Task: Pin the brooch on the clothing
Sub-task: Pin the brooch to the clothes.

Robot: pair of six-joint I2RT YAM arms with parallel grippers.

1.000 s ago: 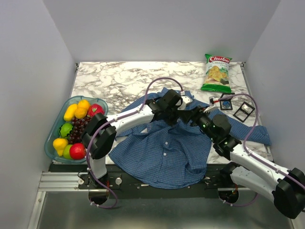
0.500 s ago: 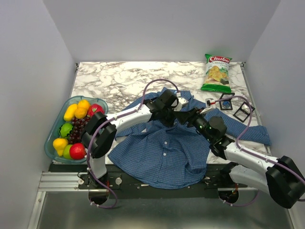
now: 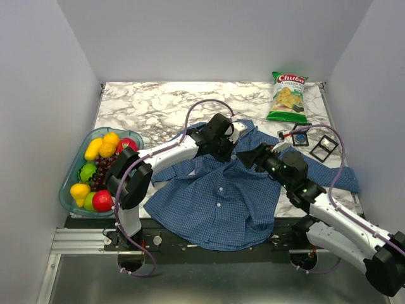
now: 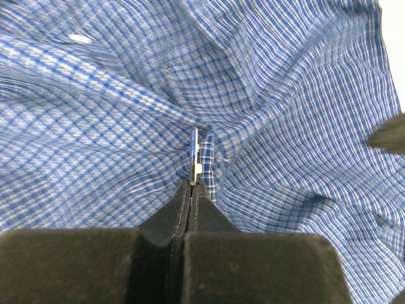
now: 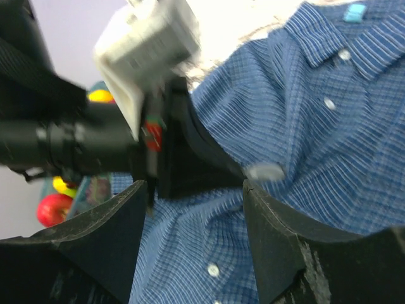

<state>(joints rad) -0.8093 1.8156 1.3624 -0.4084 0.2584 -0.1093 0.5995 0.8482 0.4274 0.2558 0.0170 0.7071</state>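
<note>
From above, the blue checked shirt point(image 3: 218, 202) lies spread on the tabletop point(image 3: 152, 101), near and central. The left wrist view shows the left tool point(image 4: 192, 187) pinched shut on a thin metal piece, probably the brooch point(image 4: 195, 149), against bunched cloth. The right wrist view shows the right tool point(image 5: 193, 193) gaping wide, holding nothing.

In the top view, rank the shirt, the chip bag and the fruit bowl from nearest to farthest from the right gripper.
1. shirt: spread at mid-table; the right gripper is over its upper part.
2. chip bag: toward the far right of the table, beyond the gripper.
3. fruit bowl: at the table's left edge, on the other side of the shirt.
</note>
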